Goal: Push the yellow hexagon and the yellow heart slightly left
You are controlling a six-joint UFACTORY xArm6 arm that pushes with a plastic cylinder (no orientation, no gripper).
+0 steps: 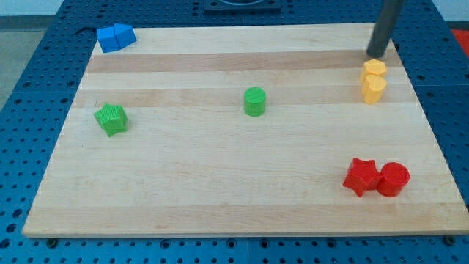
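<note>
My tip [377, 55] — just behind two yellow blocks [374, 81].

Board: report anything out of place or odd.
Nothing stands out. All blocks sit flat on the board. The blue blocks crowd the top-left corner. My tip sits just behind the yellow hexagon and yellow heart.

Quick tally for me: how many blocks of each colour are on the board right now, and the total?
Yellow: 2, hexagon and heart
Green: 2, star and cylinder
Red: 2, star and cylinder
Blue: 2 blocks
Total: 8
</note>
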